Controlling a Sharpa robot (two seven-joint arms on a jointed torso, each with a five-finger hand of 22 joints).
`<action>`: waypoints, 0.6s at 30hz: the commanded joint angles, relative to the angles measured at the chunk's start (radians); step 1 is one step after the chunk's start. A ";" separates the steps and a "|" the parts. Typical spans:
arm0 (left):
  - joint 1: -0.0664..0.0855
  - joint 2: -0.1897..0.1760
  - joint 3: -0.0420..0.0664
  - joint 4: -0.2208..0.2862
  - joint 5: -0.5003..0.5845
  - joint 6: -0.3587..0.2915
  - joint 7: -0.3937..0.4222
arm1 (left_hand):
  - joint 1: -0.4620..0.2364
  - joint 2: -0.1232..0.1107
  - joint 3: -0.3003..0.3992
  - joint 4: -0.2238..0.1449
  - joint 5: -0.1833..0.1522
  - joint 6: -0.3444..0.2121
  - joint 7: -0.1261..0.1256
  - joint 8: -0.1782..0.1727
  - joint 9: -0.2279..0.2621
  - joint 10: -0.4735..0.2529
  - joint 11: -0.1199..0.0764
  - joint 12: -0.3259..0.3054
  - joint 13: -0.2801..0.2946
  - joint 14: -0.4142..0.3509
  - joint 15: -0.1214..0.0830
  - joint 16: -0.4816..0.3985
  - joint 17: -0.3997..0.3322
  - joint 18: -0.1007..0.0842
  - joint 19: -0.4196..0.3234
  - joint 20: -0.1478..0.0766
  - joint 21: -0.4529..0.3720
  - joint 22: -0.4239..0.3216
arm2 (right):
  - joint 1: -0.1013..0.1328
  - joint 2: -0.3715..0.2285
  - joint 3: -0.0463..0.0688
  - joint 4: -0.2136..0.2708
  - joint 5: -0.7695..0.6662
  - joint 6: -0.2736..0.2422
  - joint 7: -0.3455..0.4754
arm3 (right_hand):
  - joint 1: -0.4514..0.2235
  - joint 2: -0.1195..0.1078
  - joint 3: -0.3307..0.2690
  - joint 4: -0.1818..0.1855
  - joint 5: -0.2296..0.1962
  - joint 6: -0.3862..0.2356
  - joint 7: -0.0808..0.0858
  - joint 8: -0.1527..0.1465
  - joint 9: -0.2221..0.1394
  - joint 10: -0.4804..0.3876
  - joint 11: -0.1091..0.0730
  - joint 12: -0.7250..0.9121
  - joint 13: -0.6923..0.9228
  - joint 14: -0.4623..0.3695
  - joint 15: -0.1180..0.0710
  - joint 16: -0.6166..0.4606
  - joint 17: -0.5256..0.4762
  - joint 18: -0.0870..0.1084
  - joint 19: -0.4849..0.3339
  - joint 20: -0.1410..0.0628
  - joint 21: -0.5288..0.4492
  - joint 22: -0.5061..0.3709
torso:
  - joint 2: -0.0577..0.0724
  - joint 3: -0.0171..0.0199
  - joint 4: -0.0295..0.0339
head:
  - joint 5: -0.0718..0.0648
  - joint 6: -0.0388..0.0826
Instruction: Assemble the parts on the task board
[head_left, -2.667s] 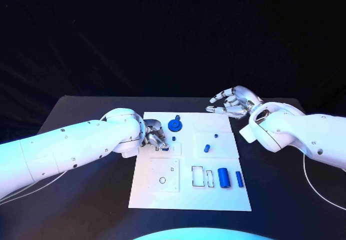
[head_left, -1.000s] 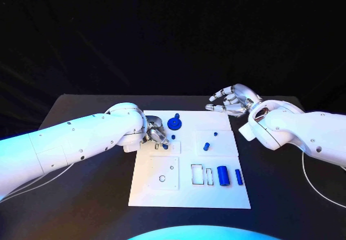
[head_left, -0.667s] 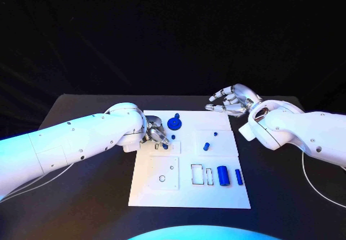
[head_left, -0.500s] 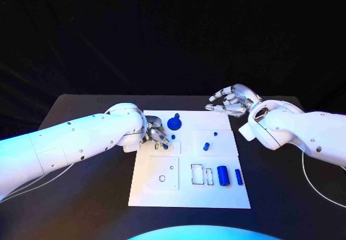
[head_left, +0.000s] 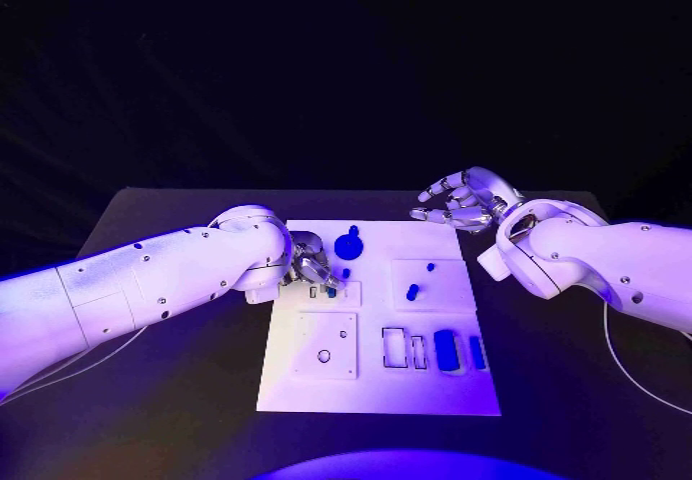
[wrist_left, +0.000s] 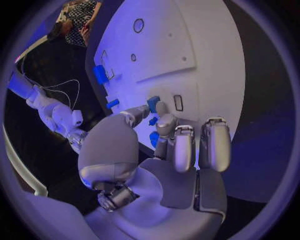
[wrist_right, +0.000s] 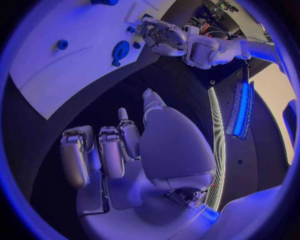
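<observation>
Nearest the robot, well short of the left hand (head_left: 312, 272), two blue parts are lying loose on the task board (head_left: 378, 395): a stout cylinder (head_left: 446, 352) and a slim bar (head_left: 477, 351) just beside it, with two open rectangular slots (head_left: 394, 346) next to them and a small oval hole (head_left: 325, 355) in the panel below the hand. These are looking unplaced, so that stretch of the work is still waiting. Further out, the left hand is hovering low over the board's left-middle section, pinching a small blue part (wrist_left: 152, 103) between thumb and fingertip, the tip hanging close over a little rectangular slot (wrist_left: 178, 102); whether the part is touching the board cannot be told. To that hand's inner side a short blue peg (head_left: 414, 293) is lying on a raised panel, with a blue dot (head_left: 430, 268) beyond it. Just past the hand a round blue gear-like part (head_left: 348, 243) is sitting on the board, apparently seated, though I cannot confirm that. Farthest, the right hand (head_left: 462, 203) is waiting off the board's far corner above the black table (head_left: 173, 400), fingers loosely curled and apart, holding nothing. Judgement: early-to-middle, one insertion underway, several parts remaining.
</observation>
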 joint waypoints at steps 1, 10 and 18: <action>-0.009 0.003 -0.007 -0.002 0.003 0.020 -0.010 | -0.007 -0.006 -0.031 0.017 -0.007 0.004 0.006 -0.006 0.003 -0.006 0.003 -0.004 0.001 0.097 -0.002 0.002 0.235 -0.006 0.003 -0.002 -0.003 0.014 | -0.001 0.000 0.000 0.000 -0.005 0.013 0.014 | -0.012 -0.002 0.000 0.003 0.000 0.005 0.000 0.007 -0.002 -0.005 -0.004 -0.004 0.062 0.093 -0.008 -0.006 0.226 -0.014 0.105 -0.003 0.005 0.263 | 0.000 0.0002 0.0002 | 0.000 0.001; -0.010 -0.005 -0.004 -0.003 0.002 0.009 -0.008 | 0.014 0.008 -0.107 0.080 -0.064 0.008 0.006 -0.013 0.012 -0.003 0.003 0.000 0.008 0.097 -0.003 0.002 0.235 -0.006 0.004 -0.002 -0.003 0.016 | -0.001 -0.001 0.000 -0.001 -0.004 0.014 0.015 | -0.020 -0.002 -0.002 0.003 -0.002 0.004 0.000 0.007 -0.003 -0.006 -0.004 -0.006 0.060 0.093 -0.008 -0.006 0.224 -0.014 0.105 -0.003 0.005 0.263 | 0.000 -0.0007 -0.0005 | -0.001 0.004; -0.009 -0.028 0.011 0.024 0.023 -0.018 -0.005 | 0.012 0.009 -0.124 0.085 -0.076 0.008 0.006 -0.015 0.014 -0.005 0.003 -0.003 0.004 0.096 -0.003 0.001 0.233 -0.005 0.002 -0.002 -0.005 0.013 | -0.002 -0.002 0.000 -0.002 0.000 0.013 0.017 | -0.030 -0.003 -0.006 0.004 -0.002 0.004 0.000 0.008 -0.005 -0.007 -0.004 -0.006 0.059 0.092 -0.008 -0.007 0.222 -0.014 0.105 -0.003 0.005 0.263 | -0.001 -0.0005 0.0007 | -0.004 0.011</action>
